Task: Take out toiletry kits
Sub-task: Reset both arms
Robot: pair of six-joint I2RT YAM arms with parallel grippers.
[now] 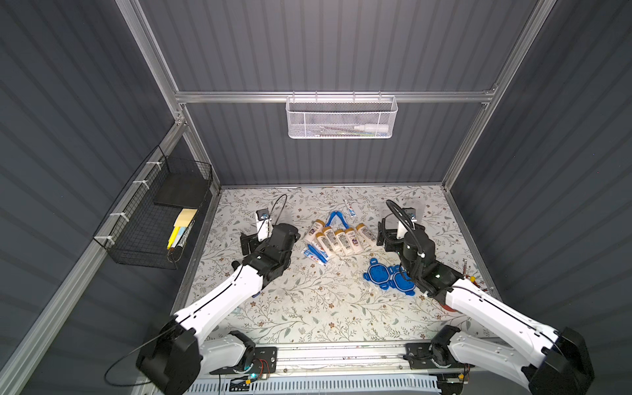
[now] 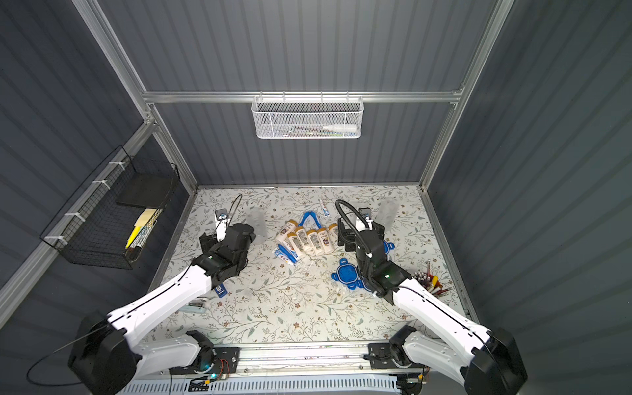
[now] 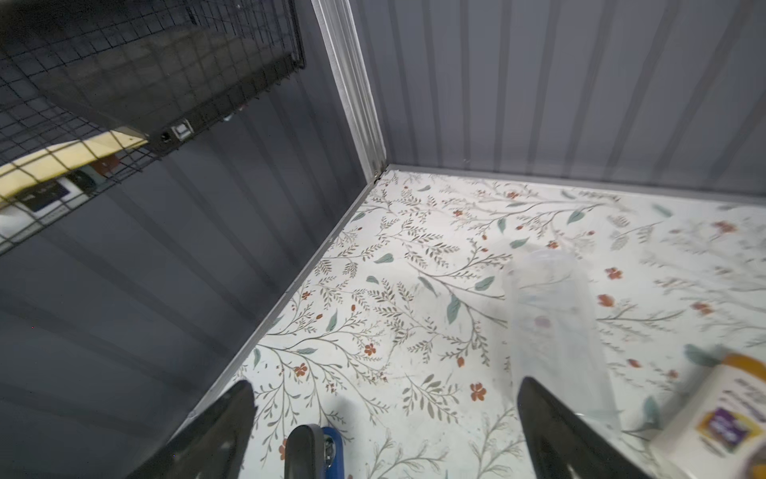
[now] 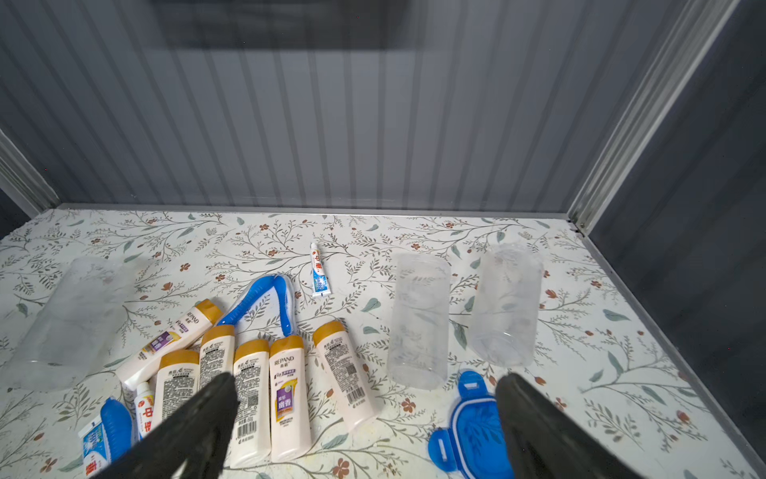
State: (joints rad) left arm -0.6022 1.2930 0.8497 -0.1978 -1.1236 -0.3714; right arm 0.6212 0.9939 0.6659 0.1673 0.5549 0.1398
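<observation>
Both pairs of jaws stand spread wide, grasping nothing. Between the black fingers of the right gripper (image 4: pixel 367 377) lie the toiletry kits, loose on the floral table (image 4: pixel 621 331). There are 6 cream bottles (image 4: pixel 290 398) with tan caps lying close together, and 1 finger hides the lower ends of 2 of them. Just behind them, 2 blue toothbrushes (image 4: pixel 257 298) form a V. 3 toothpaste tubes (image 4: pixel 320 269) show: 1 alone farther back, 2 at the bottles' near ends, partly covered by that finger and the frame edge.

2 clear jars (image 4: pixel 418 319) sit beside the bottles, near the other finger, see-through, but their outlines show plainly. A 3rd is a blur on the bottles' far side. Blue lids (image 4: pixel 472 427) lie partly behind the finger.

The left gripper (image 3: pixel 385 385) hangs over bare table near the corner. Past 1 finger is a smeared clear jar, and 1 bottle is cut off by the frame. In both top views its fingers are hidden under the wrist.

On the back wall, a white mesh basket (image 1: pixel 342 118) veils its contents.
</observation>
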